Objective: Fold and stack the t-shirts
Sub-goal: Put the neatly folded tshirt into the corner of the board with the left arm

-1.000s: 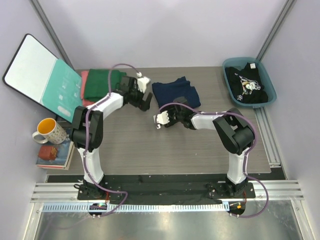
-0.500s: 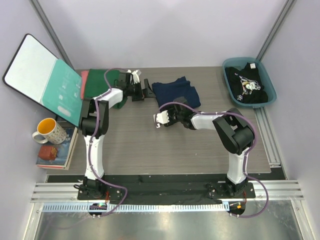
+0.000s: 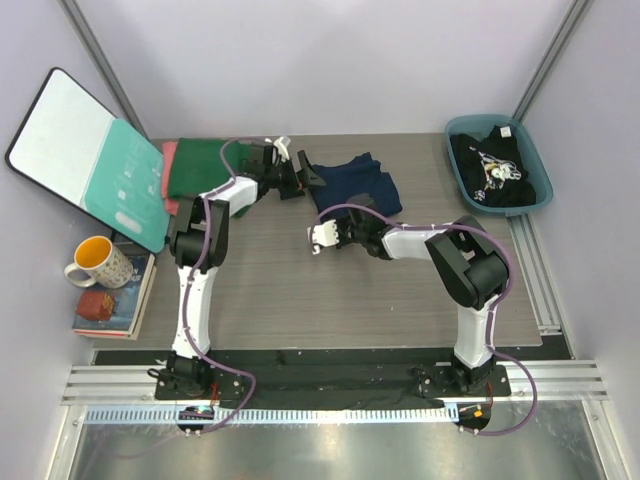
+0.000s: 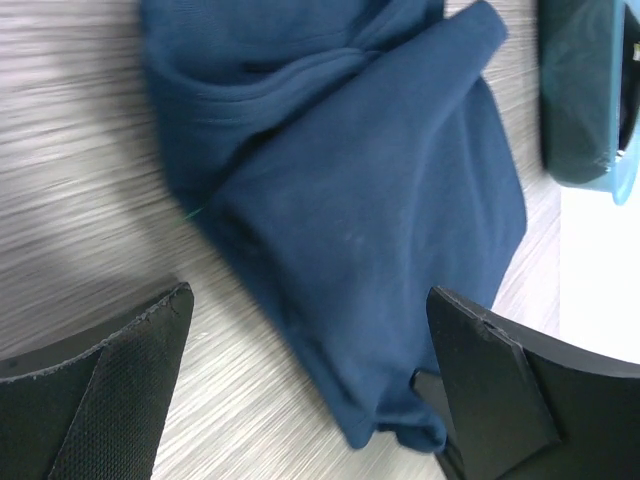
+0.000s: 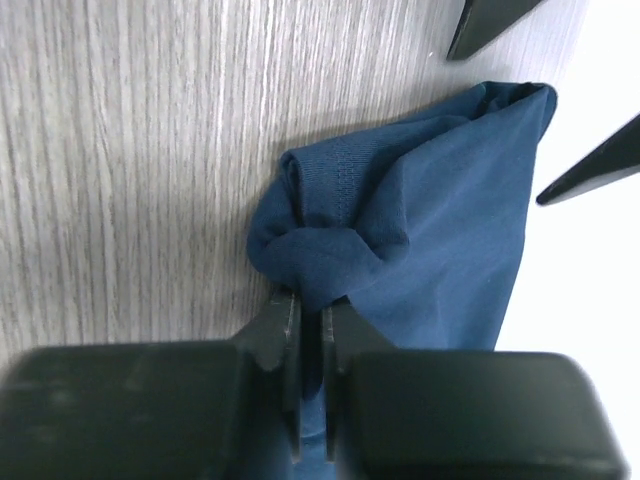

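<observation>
Top external: black tee (image 3: 492,172) binned — right tool (image 5: 310,315) grips navy tee (image 5: 440,220), left tool (image 4: 308,300) released.

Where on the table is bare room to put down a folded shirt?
Bare: the near table between the two arms, and the strip between the navy shirt and the bin. Crowded: the far middle, where the left gripper and the right gripper are at the navy shirt, beside the green shirt.
</observation>
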Available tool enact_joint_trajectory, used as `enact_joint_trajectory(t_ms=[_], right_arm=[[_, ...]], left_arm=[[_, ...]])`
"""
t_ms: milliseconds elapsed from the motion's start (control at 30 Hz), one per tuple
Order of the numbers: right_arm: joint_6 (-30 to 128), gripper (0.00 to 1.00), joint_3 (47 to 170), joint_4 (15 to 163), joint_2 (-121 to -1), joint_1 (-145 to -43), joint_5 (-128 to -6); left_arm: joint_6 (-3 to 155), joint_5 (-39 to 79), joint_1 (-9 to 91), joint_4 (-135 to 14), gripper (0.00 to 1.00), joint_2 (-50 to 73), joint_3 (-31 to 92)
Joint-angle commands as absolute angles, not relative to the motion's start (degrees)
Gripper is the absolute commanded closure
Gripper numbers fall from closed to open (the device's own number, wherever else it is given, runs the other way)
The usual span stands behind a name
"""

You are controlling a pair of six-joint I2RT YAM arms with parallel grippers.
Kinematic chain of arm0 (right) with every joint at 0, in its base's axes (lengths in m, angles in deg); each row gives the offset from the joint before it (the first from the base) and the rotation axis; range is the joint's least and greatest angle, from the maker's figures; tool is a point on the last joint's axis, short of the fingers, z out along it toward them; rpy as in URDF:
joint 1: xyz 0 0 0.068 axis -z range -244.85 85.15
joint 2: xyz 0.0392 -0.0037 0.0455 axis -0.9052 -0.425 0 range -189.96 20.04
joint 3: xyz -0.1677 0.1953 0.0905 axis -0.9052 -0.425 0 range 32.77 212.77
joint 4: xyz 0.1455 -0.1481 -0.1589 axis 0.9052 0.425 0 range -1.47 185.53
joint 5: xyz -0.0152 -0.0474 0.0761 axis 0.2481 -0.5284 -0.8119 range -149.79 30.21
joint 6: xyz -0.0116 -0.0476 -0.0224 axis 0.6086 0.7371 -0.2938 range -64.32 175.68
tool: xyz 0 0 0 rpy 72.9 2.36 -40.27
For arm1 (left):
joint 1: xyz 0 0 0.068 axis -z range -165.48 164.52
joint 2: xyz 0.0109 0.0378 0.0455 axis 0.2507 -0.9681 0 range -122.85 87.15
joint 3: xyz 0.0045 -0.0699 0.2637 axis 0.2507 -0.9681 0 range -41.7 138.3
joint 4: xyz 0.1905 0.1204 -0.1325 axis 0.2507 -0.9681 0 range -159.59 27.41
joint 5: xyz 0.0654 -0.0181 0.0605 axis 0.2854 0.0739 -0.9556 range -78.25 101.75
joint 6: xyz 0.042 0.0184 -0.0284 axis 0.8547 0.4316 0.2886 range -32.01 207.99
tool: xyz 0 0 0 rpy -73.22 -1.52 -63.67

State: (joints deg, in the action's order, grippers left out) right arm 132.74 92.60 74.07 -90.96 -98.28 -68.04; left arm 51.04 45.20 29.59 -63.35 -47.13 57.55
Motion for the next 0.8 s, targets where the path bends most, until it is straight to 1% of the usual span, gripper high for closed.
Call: enact_joint_trajectory(t_ms=[0,433,600,767], right_arm=[[132.58,0.99,94.37,73.14,-90.26,-98.42,-66.82],[131.62,0.99,99.47,70.51,-90.61,-98.34,-63.39],[130.92,0.99,99.57,69.90,-89.91,-98.42,-62.86],[131.09,0.99,99.65,69.11,-89.91,-98.42,-62.25]], left_arm=[[47.66,45.85,31.65,-60.58,0.00,-49.44,59.11],[48.00,47.16,33.59,-58.73,0.00,-48.47,57.89],[50.20,47.43,33.50,-60.48,0.00,-47.24,56.92],[48.80,47.60,33.59,-60.40,0.00,-48.12,57.36]])
